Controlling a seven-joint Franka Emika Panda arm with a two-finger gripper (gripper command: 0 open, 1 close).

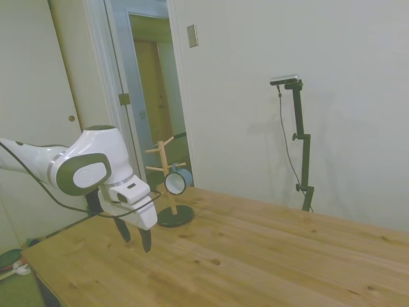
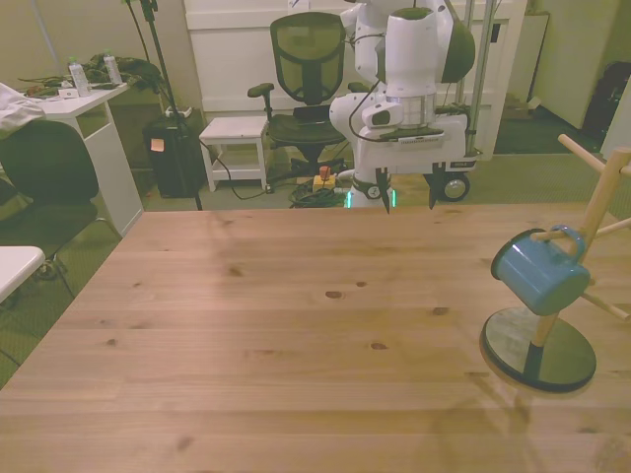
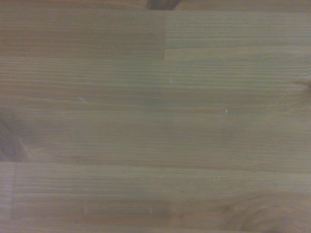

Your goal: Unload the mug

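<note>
The light-blue mug (image 2: 539, 273) hangs by its handle from a peg of a wooden stand (image 2: 598, 212) with a round dark base (image 2: 538, 351), at the front view's right. In the side view the mug (image 1: 175, 183) shows its whitish mouth, with the stand's base (image 1: 174, 215) near the table's far corner. My gripper (image 2: 407, 195) hovers a little above the table's far edge, open and holding nothing, well apart from the mug. From the side, the gripper (image 1: 134, 236) points down, short of the stand. The wrist view holds only bare table wood (image 3: 155, 116).
The wooden table (image 2: 296, 335) stretches wide between the gripper and the stand. Beyond its far edge stand an office chair (image 2: 307, 69), a white stool (image 2: 235, 131) and a white desk (image 2: 79, 108). A wall (image 1: 287, 96) runs behind the table in the side view.
</note>
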